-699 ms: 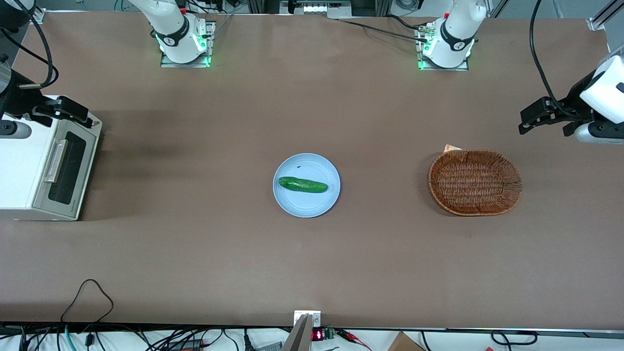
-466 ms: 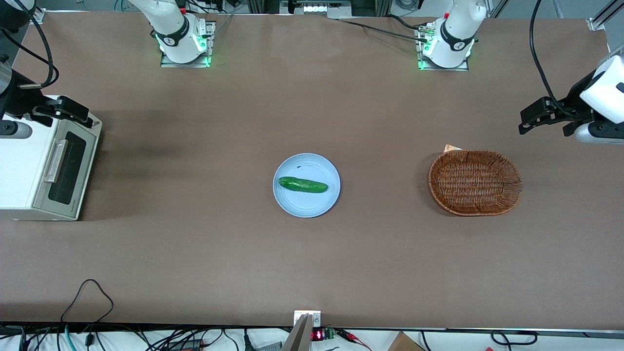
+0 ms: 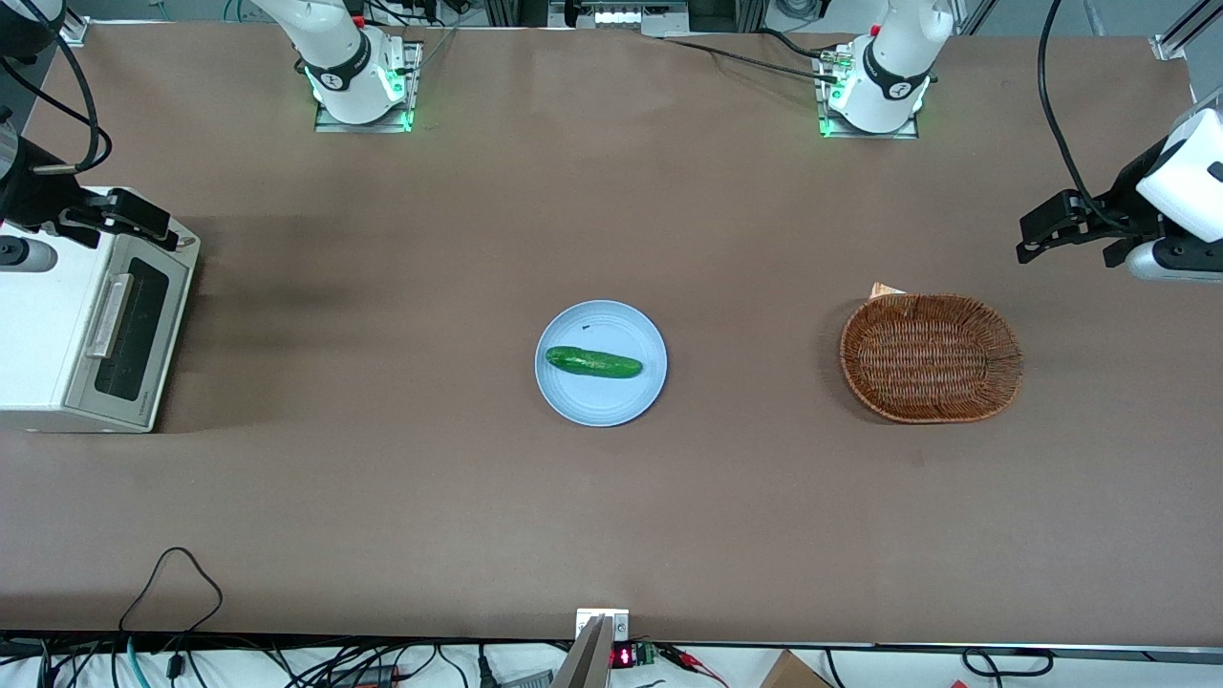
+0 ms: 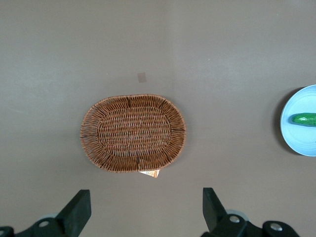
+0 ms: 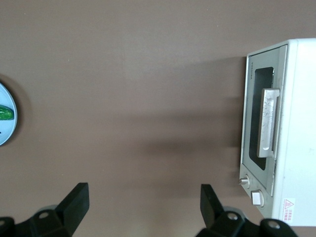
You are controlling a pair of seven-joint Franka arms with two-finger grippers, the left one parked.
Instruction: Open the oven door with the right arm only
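Observation:
The cream-white toaster oven (image 3: 57,334) stands at the working arm's end of the table. Its oven door (image 3: 134,330), with dark glass and a silver bar handle (image 3: 108,315), is shut. The right arm's black gripper (image 3: 143,222) hovers above the oven's corner that is farther from the front camera than the handle, touching nothing. In the right wrist view the gripper (image 5: 143,195) is open and empty over bare table, with the oven door (image 5: 253,133), its handle (image 5: 269,123) and two knobs (image 5: 243,181) off to one side.
A light blue plate (image 3: 611,401) with a green cucumber (image 3: 592,362) lies mid-table. A wicker basket (image 3: 932,356) sits toward the parked arm's end. Cables (image 3: 172,573) trail at the table edge nearest the front camera.
The gripper is still over the oven's corner. The oven door stays shut.

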